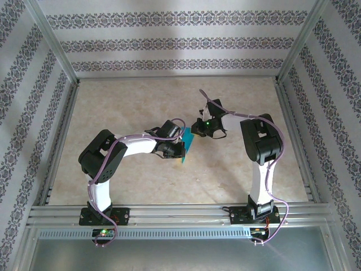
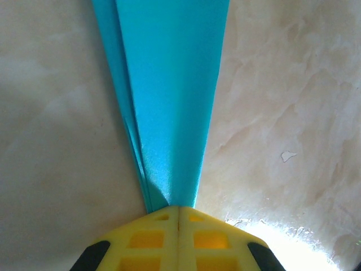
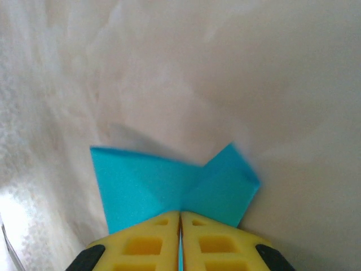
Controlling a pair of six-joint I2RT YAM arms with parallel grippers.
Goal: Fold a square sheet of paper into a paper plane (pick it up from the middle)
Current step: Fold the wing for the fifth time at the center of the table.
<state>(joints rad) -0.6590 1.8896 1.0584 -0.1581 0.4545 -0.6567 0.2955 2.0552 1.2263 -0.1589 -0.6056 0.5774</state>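
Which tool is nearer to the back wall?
Right. The right tool is at the far end of the teal paper, closer to the back wall; the left tool grips its near end, farther away.

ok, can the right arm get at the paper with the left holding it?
Looks like yes: the right arm is on it, right jaws slightly open at a folded corner of the paper. The left jaws clamp another part of it, which leaves that corner free, and nothing stands between.
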